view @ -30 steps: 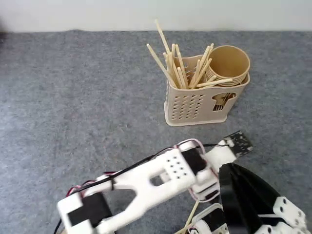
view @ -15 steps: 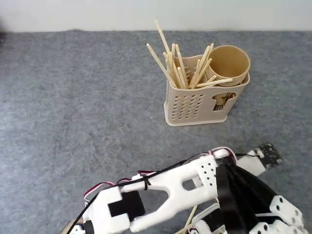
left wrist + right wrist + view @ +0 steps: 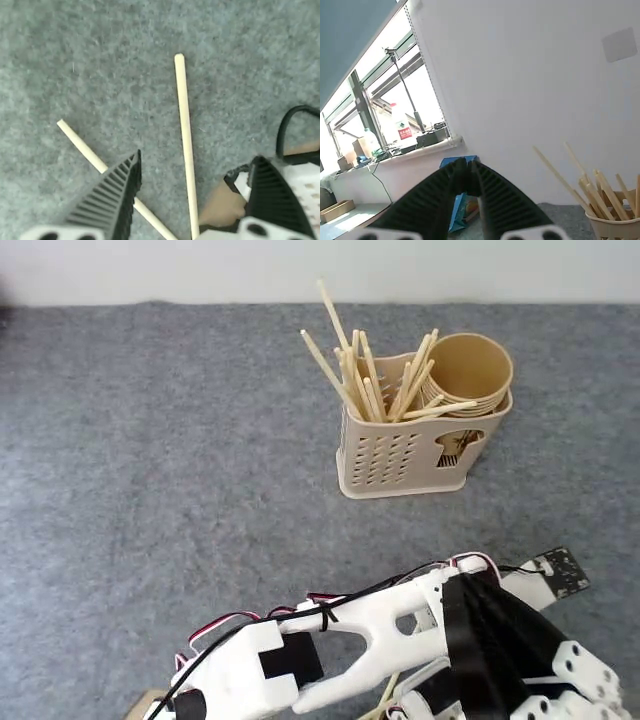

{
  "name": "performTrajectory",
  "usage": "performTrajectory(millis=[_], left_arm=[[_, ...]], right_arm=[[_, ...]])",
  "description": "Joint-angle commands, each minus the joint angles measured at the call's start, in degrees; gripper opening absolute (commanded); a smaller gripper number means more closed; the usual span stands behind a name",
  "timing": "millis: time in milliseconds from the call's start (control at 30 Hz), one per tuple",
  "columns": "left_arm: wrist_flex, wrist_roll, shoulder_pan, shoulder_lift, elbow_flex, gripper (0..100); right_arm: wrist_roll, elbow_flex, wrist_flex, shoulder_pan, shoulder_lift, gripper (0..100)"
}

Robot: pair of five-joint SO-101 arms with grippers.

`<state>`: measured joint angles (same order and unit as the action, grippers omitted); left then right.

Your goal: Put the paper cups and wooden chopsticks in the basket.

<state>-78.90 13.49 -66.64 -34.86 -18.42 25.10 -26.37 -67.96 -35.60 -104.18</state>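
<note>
While most of the load already stands in the basket (image 3: 390,465), set right of centre toward the far edge of the grey-carpeted worktop (image 3: 150,490), the job looks to be in its closing stage, with two wooden chopsticks left to collect. Nested paper cups (image 3: 470,365) fill one compartment of the basket. A bristling bundle of sticks (image 3: 350,360) leans out of the other.

At the near edge, right of the middle, the left gripper (image 3: 196,159) hangs just above the stragglers, fingers (image 3: 117,195) spread wide and nothing held. The right gripper (image 3: 470,172) is pinched closed on nothing, aimed up at the wall beyond the far edge.

Both loose sticks lie flat on the carpet. The first chopstick (image 3: 184,135) runs lengthwise through the gap between the left gripper's fingers, crosswise to their line of closing. The second chopstick (image 3: 82,145) lies at an angle to it and passes under one finger, so the pair draw together at one end and splay at the other. From above, a loose chopstick (image 3: 388,690) slants from the near edge toward the far right, roughly basketward.

The next move, by my reckoning, is to drop straight down and close on the first stick alone, near its middle, keeping the finger off its neighbour.
</note>
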Motion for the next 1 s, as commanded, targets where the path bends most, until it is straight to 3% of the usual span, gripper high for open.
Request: performTrajectory(millis=[0,300,667,967], left_arm=[[-0.3,0.6,-0.4,0.3,-4.6,33],[1.3,0.7,-0.2,-1.8,-6.6,33],[0.8,3.3,6.2,-12.5,-15.3,33],[-4.1,3.5,6.8,-13.5,-17.5,33]], right_arm=[[0.4,1.6,0.2,-0.3,0.2,0.8],[0.4,1.6,0.3,-0.3,0.2,0.8],[0.4,1.6,-0.1,-0.3,0.2,0.8],[0.4,1.6,-0.2,-0.3,0.2,0.8]])
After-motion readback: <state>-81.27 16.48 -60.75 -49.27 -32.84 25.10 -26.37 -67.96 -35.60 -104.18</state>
